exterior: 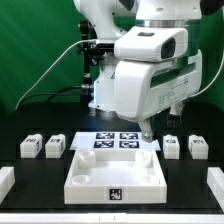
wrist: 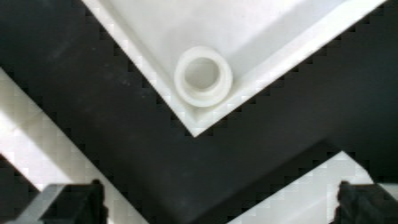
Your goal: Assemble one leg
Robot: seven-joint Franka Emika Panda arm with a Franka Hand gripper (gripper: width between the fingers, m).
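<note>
Arm: the white Franka arm (exterior: 140,70) bends low over the black worktop (exterior: 40,190) and fills the middle of the exterior view.
Fingers: the dark fingers (wrist: 71,203) stand wide apart, with nothing between them. In the exterior view they point down near the panel's 4 o'clock corner. They do not touch it.
Panel: the large flat white panel (exterior: 115,172) with a raised rim lies at the centre of the worktop. Its near wall carries a black-and-white tag.
Corner hole: in the wrist view a round corner hole (wrist: 201,76) sits in the panel's pointed corner, clear of both fingers.
Legs: four small white tagged blocks rest loose on the worktop, none of them gripped. On a clock centred on the panel in the exterior view they are the 9 o'clock leg (exterior: 30,147), the 10 o'clock leg (exterior: 56,147), the 2 o'clock leg (exterior: 172,146) and the 3 o'clock leg (exterior: 197,147). The 2 o'clock leg lies nearest the fingers, apart from them.
Marker board: the marker board (exterior: 117,140) lies flat at 12 o'clock, just behind the panel, with four tags showing.
Frame edges: white parts are cut off at 8 and 4 o'clock, and what they are cannot be told.
</note>
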